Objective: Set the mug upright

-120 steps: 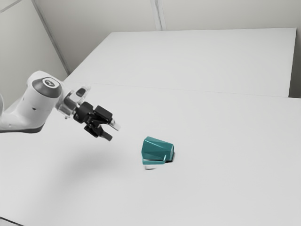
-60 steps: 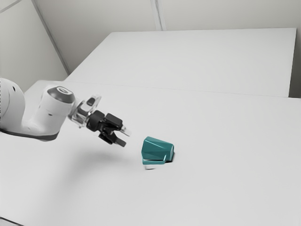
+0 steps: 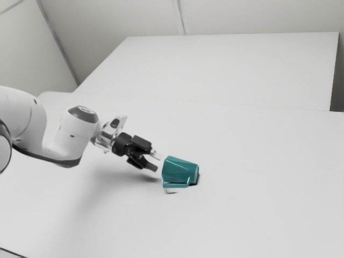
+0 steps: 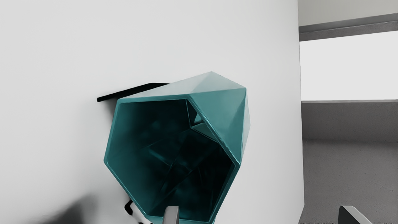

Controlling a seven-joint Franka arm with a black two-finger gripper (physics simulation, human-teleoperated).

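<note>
Mug: our teal mug lies on its side on the counter, near 4 o'clock from the gripper in the exterior view, mouth towards 9, handle at 6
Main risk: we could shove it towards 3 o'clock instead of gripping, if a fingertip meets the rim head-on
Second risk: a shallow pinch might let it swing or slip as we tip it up (those slanted facets look unhelpful)
Fingers: wide apart, one tip in front of the mouth, the other well out beyond the wall
Hold: nothing gripped; whether a tip brushes the rim, we cannot tell
</note>
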